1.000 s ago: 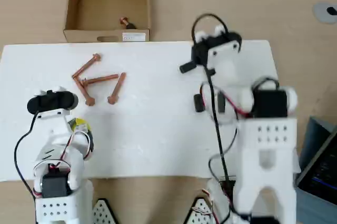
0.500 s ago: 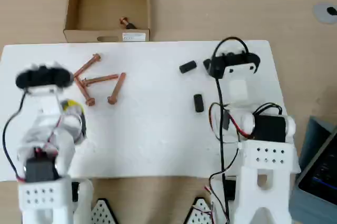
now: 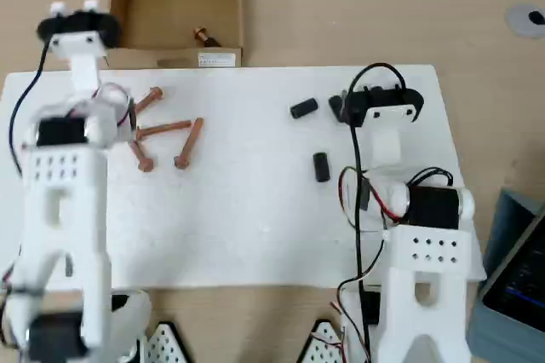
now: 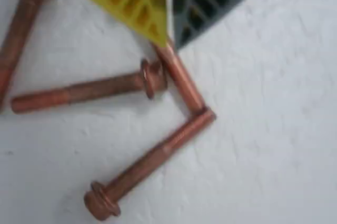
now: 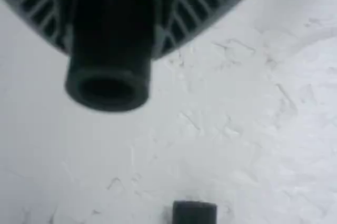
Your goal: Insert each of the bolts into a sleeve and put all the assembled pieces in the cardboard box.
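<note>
Sleeve [image 5: 108,40] sits clamped between the right jaws

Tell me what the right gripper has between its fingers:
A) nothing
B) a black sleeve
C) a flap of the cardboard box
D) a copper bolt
B: in the right wrist view a black sleeve sits clamped in the right gripper, its open end towards the camera.
</note>
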You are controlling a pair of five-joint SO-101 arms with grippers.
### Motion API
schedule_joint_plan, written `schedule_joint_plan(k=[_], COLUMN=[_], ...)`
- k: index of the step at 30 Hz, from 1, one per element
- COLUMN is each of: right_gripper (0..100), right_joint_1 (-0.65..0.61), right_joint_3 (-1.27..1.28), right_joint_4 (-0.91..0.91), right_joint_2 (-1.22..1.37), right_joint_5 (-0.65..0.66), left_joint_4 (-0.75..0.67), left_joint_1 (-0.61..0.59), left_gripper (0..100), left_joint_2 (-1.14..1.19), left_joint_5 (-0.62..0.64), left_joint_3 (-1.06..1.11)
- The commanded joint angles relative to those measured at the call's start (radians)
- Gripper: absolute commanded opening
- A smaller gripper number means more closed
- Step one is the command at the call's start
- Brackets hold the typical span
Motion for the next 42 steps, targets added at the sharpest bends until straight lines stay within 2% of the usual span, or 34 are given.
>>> schedule_joint_plan(k=[1,9,15,17,23,31,36,42], right_gripper=[0.9,0.9,0.9,0.9,0.9,0.9,0.9,0.9], right_joint_1=[0.016,0.016,0.016,0.016,0.015,0.015,0.015,0.015], right_joint_3=[0.005,0.013,0.128,0.15,0.157,0.159,0.16,0.191], right_joint_4=[-0.044,-0.101,-0.19,-0.207,-0.221,-0.221,-0.221,-0.221], right_joint_2=[-0.033,-0.027,-0.031,-0.031,-0.027,-0.027,-0.027,-0.03], right_joint_5=[-0.008,-0.006,-0.006,-0.006,-0.006,-0.006,-0.006,-0.006], left_joint_4=[-0.011,-0.009,-0.006,0.043,0.322,0.612,0.655,0.649], left_joint_1=[-0.008,-0.012,-0.029,-0.029,-0.028,-0.003,0.012,0.029], left_gripper=[0,0,1,1,1,1,6,11], left_joint_2=[0.154,0.443,0.595,0.641,0.82,1.07,1.188,1.233], left_joint_5=[-0.087,-0.253,-0.336,-0.338,-0.342,-0.442,-0.485,-0.496], left_joint_3=[-0.157,-0.393,-0.54,-0.608,-0.913,-1.321,-1.453,-1.478])
